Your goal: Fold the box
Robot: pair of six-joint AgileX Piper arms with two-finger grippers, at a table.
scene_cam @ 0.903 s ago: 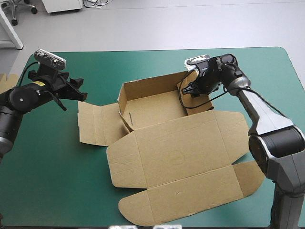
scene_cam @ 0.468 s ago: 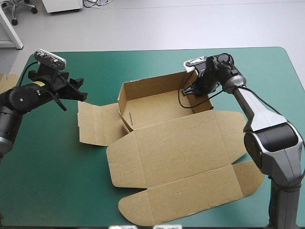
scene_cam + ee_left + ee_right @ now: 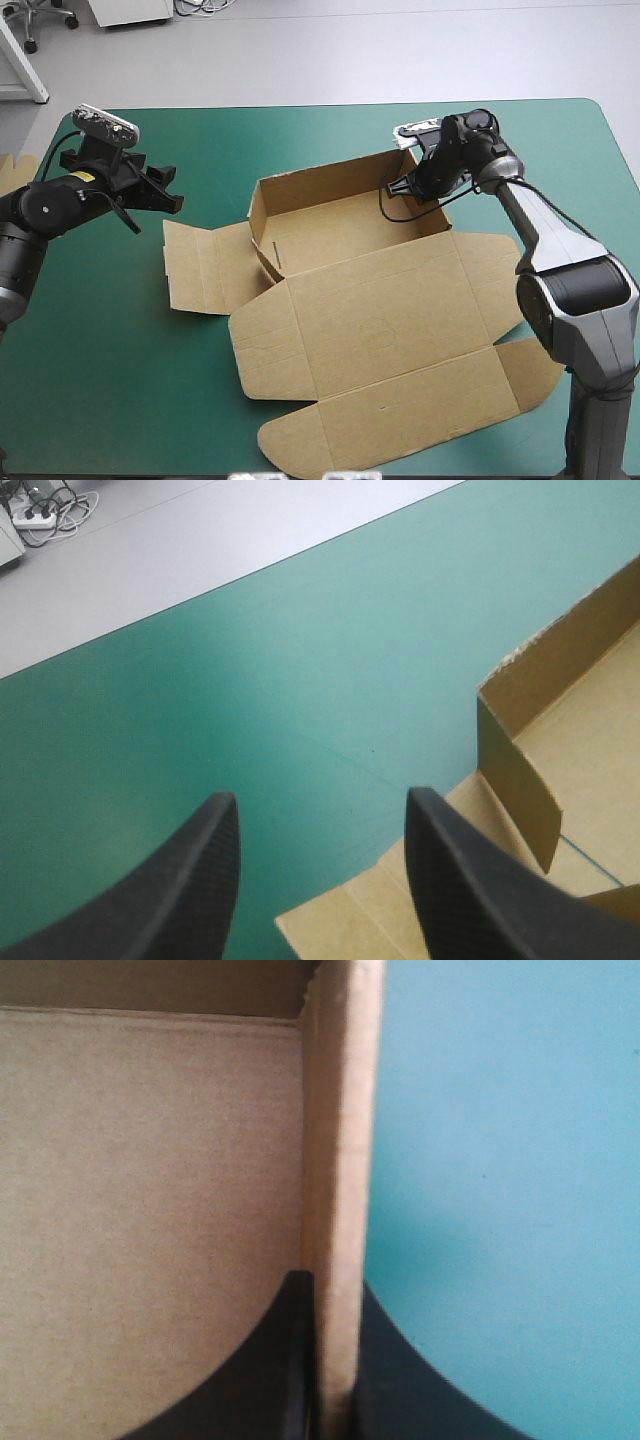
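Right fingers (image 3: 255, 1380): black and curved, all but closed on the raised right-hand wall (image 3: 345, 1160) of the brown cardboard box (image 3: 370, 320), with one finger inside the tray and one outside.
Left fingers (image 3: 190, 880): black, spread wide and holding nothing, hovering over the teal-green table (image 3: 110, 380) at the left of the high view.
Box position: it fills the centre of the high view. The tray part, walls raised, sits upper middle. The broad lid panel and its flaps lie flat toward the lower right, and one side flap (image 3: 200, 265) lies flat at centre left.
Box relative to fingers: the right wall sits between the right fingers. The flat side flap and the tray's corner lie just ahead of the left fingers, not touching them.
Step in hand: probably taking hold of the upright right wall.
Next move: likely calls for holding that wall steady while the left fingers descend to the flat side flap, raise it and tuck it.
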